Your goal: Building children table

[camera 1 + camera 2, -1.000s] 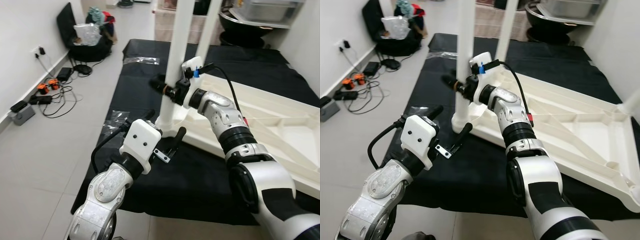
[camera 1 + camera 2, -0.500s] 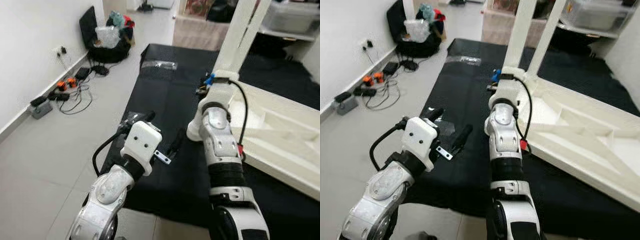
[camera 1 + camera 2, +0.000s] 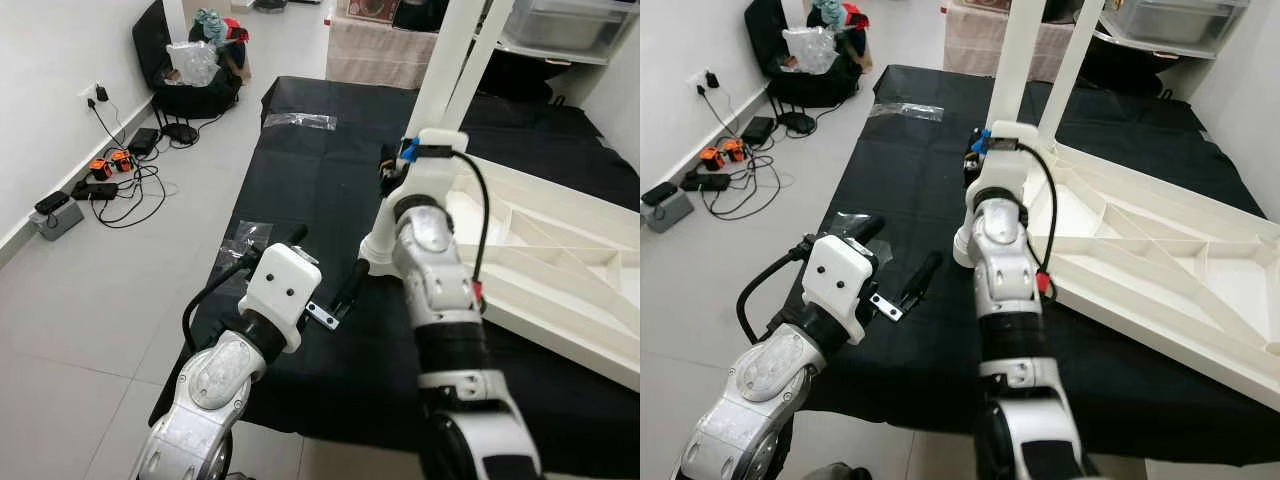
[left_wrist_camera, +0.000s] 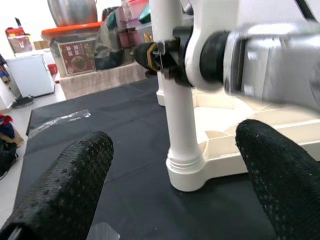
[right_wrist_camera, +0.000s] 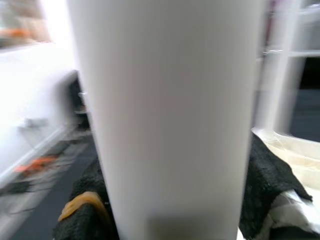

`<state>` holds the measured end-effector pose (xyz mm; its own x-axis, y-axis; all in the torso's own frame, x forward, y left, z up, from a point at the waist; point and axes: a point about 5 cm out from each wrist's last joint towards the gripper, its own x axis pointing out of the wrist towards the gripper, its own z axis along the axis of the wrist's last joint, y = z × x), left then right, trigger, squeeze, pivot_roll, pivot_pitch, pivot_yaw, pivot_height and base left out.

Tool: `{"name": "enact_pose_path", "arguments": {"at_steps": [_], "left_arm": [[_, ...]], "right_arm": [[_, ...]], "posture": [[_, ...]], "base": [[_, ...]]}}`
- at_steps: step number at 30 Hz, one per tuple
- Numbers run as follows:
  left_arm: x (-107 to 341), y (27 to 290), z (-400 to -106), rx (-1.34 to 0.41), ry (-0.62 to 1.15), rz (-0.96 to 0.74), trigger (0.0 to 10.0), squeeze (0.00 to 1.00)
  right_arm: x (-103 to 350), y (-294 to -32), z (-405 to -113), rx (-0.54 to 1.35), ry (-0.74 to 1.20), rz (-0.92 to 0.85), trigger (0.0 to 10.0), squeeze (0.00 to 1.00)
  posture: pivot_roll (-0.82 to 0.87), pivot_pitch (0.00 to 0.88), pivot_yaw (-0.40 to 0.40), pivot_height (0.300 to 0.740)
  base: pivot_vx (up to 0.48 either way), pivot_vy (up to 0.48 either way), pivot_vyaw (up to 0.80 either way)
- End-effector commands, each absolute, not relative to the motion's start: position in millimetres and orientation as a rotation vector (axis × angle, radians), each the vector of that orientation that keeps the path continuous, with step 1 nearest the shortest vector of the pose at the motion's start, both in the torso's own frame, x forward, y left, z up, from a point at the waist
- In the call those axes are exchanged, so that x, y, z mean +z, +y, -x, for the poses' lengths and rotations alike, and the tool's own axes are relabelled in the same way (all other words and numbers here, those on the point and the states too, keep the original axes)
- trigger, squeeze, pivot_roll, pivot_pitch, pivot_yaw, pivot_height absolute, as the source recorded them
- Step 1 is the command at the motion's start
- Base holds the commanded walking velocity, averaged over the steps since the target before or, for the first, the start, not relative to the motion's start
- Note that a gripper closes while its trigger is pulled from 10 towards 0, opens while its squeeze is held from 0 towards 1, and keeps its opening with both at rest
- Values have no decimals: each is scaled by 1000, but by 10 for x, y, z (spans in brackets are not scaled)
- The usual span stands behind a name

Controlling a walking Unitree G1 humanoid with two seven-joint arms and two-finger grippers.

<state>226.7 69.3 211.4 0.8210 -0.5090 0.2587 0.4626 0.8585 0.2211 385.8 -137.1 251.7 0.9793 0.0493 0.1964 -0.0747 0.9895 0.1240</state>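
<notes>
The right gripper (image 4: 165,56) has its jaws clamped around a white table leg (image 4: 181,125), a black finger (image 5: 267,180) pressed to each side of the tube. That leg stands upright in the corner socket of the white tabletop (image 3: 560,270), which lies upside down on a black mat (image 3: 890,180) spread over a work table. Seen from the left wrist, the leg's ribbed collar sits at the socket mouth; whether it is screwed fully home cannot be told.

The left gripper (image 4: 175,165) hangs near the mat's edge, just short of that corner, its jaws spread wide and holding nothing.

A second white leg (image 3: 1072,70) rises behind the first, near the same end of the tabletop, so at least two legs appear to be mounted. At the far right of the tabletop one corner (image 3: 1268,345) shows no leg standing in it, which suggests the build is around halfway, with the remaining legs to fit and the table then to be turned upright.

Beyond the mat, cables and chargers (image 3: 100,180) lie by the wall, with a clear plastic bag (image 3: 298,120) on the mat.
</notes>
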Motion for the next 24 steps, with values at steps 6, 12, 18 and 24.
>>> {"name": "enact_pose_path", "arguments": {"at_steps": [6, 12, 18, 24], "left_arm": [[2114, 668, -2283, -524, -325, -153, 10000, 0], [2126, 666, -2291, -517, -327, -153, 10000, 0], [2120, 678, -2285, -517, -322, -158, 10000, 0], [2123, 694, -2286, -510, -322, -162, 10000, 0]], "right_arm": [[2466, -1424, -3887, 603, -129, -233, 10000, 0], [2438, -1223, -3711, 1177, -96, -296, 10000, 0], [2341, -1040, -3689, 1320, -35, -225, 10000, 0], [2278, -908, -3772, 1272, -23, -121, 0, 0]], "posture": [[75, 66, -92, 740], [91, 66, -94, 740], [105, 68, -100, 740], [101, 85, -99, 740]], "base": [[0, 0, 0], [0, 0, 0], [0, 0, 0], [0, 0, 0]]}}
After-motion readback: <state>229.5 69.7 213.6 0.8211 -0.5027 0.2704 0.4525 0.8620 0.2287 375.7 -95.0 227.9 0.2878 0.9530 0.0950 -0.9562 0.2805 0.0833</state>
